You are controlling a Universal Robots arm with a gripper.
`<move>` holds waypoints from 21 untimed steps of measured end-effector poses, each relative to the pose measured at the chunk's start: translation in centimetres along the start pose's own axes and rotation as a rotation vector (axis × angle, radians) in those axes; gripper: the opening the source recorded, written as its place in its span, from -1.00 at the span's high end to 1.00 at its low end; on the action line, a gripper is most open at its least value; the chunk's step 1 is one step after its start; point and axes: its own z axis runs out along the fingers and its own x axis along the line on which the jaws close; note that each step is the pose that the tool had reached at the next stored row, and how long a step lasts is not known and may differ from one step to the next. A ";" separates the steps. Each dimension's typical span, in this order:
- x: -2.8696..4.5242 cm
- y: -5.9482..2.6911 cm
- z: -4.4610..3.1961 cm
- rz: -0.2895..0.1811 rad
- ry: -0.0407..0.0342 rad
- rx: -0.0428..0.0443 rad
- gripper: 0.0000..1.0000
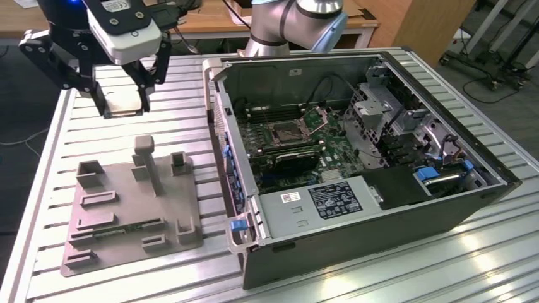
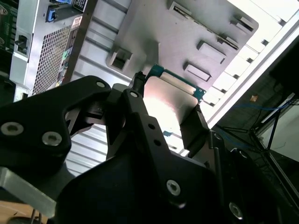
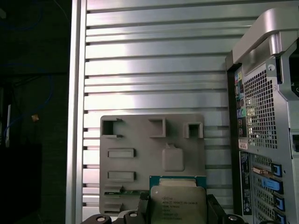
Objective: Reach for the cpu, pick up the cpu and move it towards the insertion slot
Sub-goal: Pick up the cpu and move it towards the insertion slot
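The cpu [image 3: 177, 201] is clamped between the fingers of the gripper [image 1: 123, 106], and its silvery top is seen in both wrist views. It is held clear above the slatted table [image 1: 101, 136] in the upper left of the exterior view. The grey fixture [image 1: 126, 202] is seen at the lower left. The insertion slot [image 1: 284, 132] is found inside the open computer case [image 1: 438, 208] near the centre, well apart from the cpu.

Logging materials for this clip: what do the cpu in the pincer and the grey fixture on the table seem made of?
The cpu: likely a metal lid, satin silvery-white top catching light, on a green circuit-board rim. The grey fixture: probably plastic, matte; uniform dull grey, no glints, blocky recesses.
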 end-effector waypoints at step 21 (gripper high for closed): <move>-1.29 0.08 0.77 0.000 0.0001 -0.0079 -0.09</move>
